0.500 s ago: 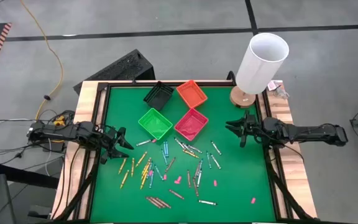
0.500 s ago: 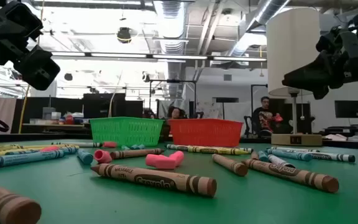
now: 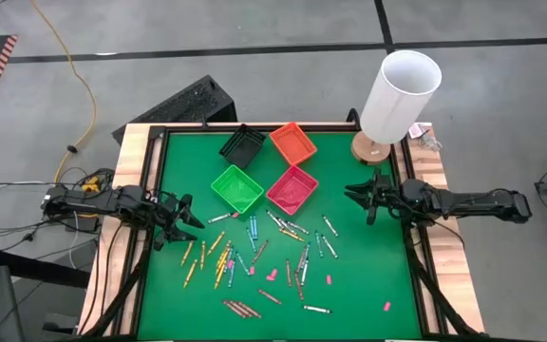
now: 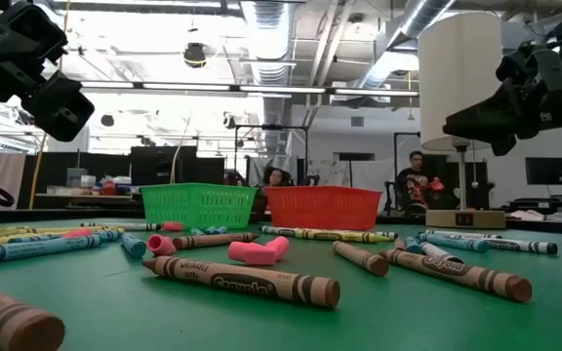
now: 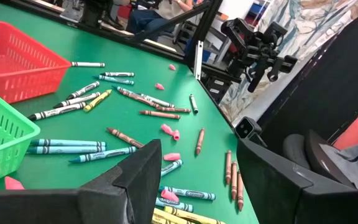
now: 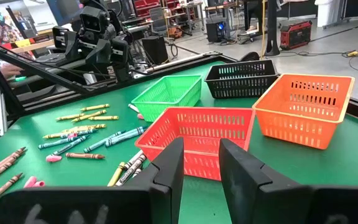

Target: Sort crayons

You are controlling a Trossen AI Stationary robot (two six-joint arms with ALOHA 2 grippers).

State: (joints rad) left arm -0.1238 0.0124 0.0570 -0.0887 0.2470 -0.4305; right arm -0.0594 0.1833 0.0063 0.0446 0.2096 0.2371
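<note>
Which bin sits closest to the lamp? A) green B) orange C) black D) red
B: in the high view the orange bin is at the far end of the mat, nearest the lamp; the black bin is beside it on the other side, and the green bin and red bin sit nearer the crayons.

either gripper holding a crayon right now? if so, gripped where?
Nothing held. Left gripper is open and empty, right gripper has an empty gap between its fingers; both hang above the table, crayons lying loose.
</note>
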